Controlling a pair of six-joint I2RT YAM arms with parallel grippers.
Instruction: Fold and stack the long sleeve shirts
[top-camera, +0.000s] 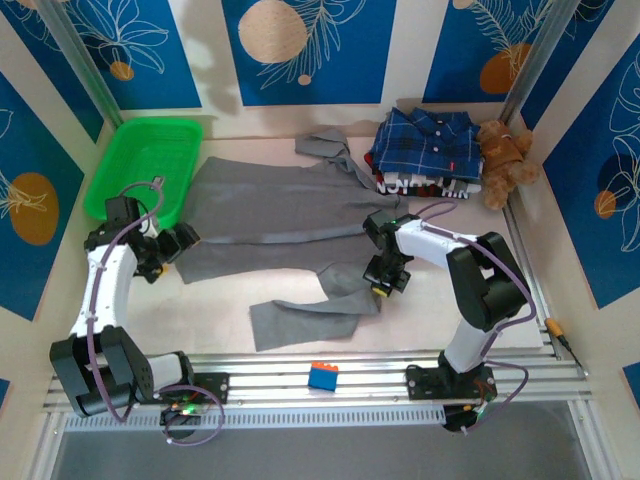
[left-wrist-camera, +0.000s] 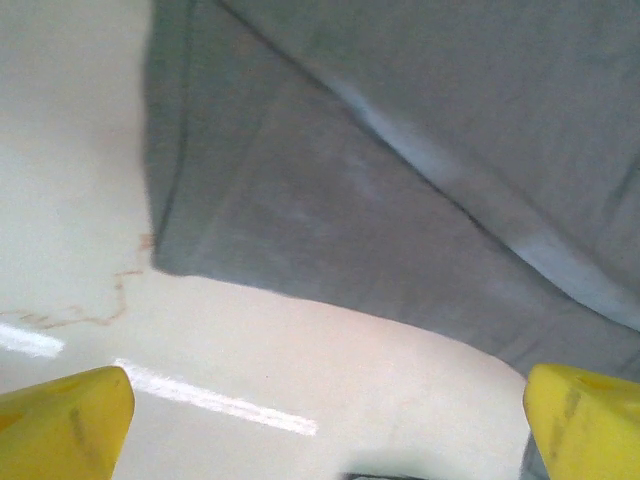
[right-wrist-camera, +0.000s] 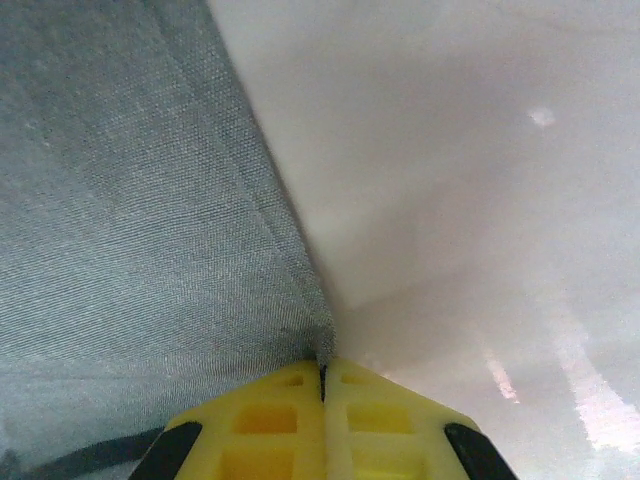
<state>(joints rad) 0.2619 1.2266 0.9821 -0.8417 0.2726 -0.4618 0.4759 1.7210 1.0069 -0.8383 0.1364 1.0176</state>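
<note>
A grey long-sleeve shirt (top-camera: 270, 210) is spread flat across the middle of the pale worktop (top-camera: 420, 320), with one sleeve trailed toward the near edge. A navy plaid shirt (top-camera: 425, 135) is laid folded on top of a pile of clothes (top-camera: 420, 185) at the far right, just beside a brown teddy bear (top-camera: 505, 160). A green tray (top-camera: 145, 165) is set at the far left, and the walls are lined with blue leaf-patterned panels (top-camera: 300, 45). The right fingers (right-wrist-camera: 322, 385) are pressed together on the grey shirt's edge, with the arm bent down over its right side. The left fingers (top-camera: 183, 243) are held wide apart, raised above the worktop near the shirt's left hem.
</note>
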